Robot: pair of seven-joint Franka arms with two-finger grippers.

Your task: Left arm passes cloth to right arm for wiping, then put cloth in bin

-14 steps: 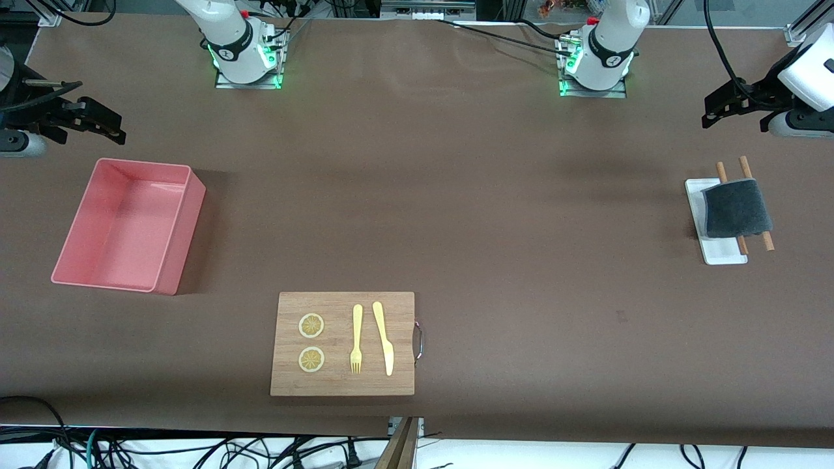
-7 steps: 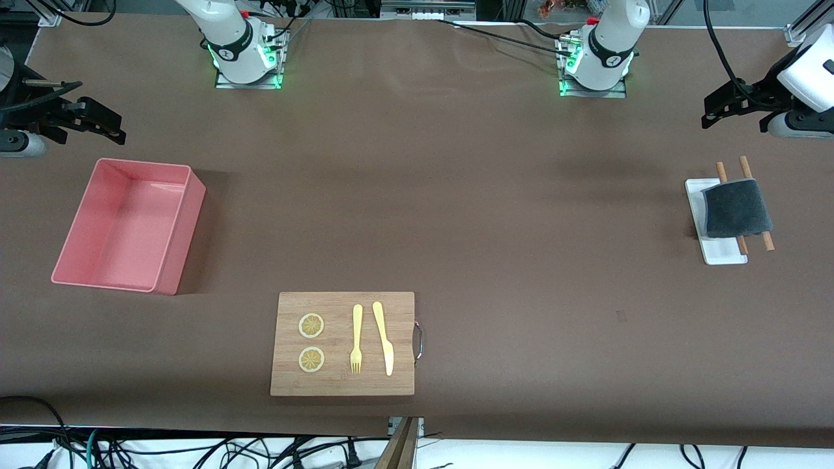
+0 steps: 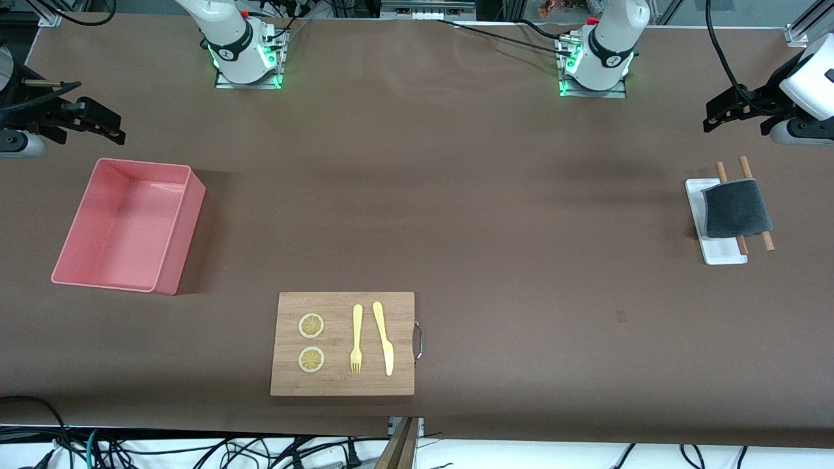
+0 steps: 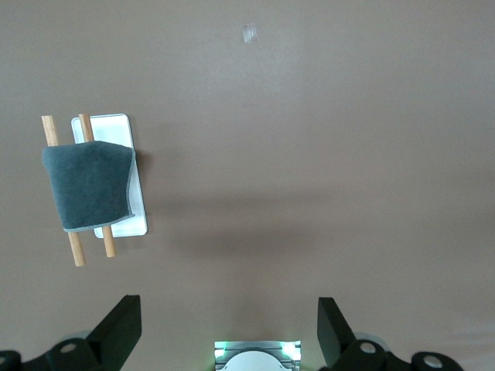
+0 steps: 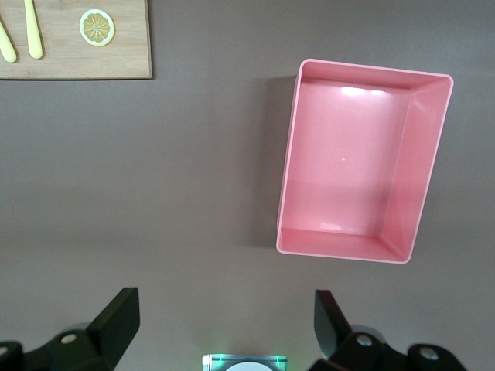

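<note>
The cloth (image 3: 736, 208) is draped over 2 sticks (image 3: 744, 168) on the tray (image 3: 696, 195), well apart from the spread, empty left claw (image 3: 730, 112); the right claw (image 3: 98, 124) is spread too.

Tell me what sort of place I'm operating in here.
Most likely a robotics lab bench staged as a kitchen: a wooden cutting board with plastic cutlery, a pink bin, a grey cloth, and loose cables along the table's edge.

I see two white arms on metal base plates lit by green lights, black bands and red accents at their joints, black cables trailing off, each ending in black two-finger hardware.
</note>
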